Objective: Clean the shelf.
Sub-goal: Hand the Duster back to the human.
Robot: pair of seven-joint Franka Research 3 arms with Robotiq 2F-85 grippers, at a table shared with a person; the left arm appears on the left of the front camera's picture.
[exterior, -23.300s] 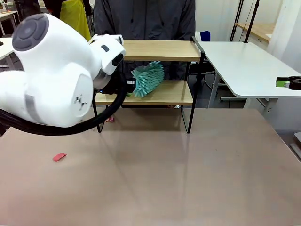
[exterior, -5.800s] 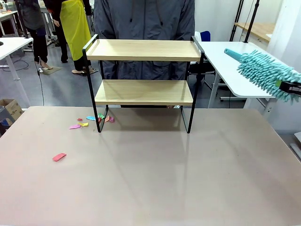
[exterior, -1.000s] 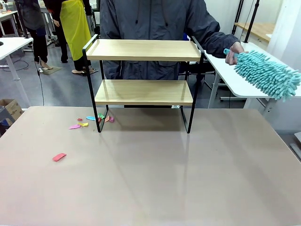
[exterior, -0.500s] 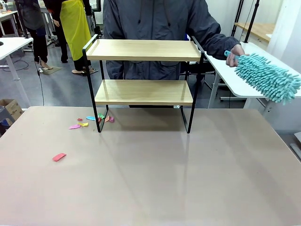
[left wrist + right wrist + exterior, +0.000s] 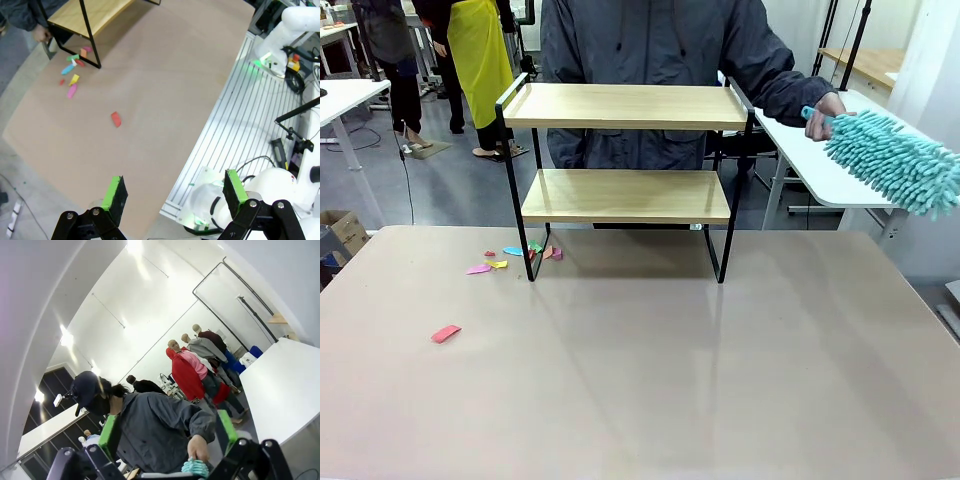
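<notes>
The shelf [image 5: 625, 106] stands at the table's far side, both wooden boards bare. Its corner [image 5: 95, 14] appears in the left wrist view. A person behind it holds the handle of a teal fluffy duster [image 5: 895, 160] in one hand [image 5: 823, 106], out to the right over a white side table. My right gripper [image 5: 167, 432] is open, and the hand [image 5: 197, 450] grips the duster's teal end [image 5: 195, 468] low between its fingers. My left gripper [image 5: 175, 190] hangs open high above the table's left edge, holding nothing.
Coloured paper scraps [image 5: 515, 254] lie on the table by the shelf's left leg, also visible as scraps [image 5: 75, 65] from above. A red piece [image 5: 446, 333] lies apart, nearer me. The white side table [image 5: 840, 140] stands at the right.
The person's hand and the duster have shifted slightly to the right. Earlier the duster was inside the shelf on the left arm, then held at the right edge without the hand.
</notes>
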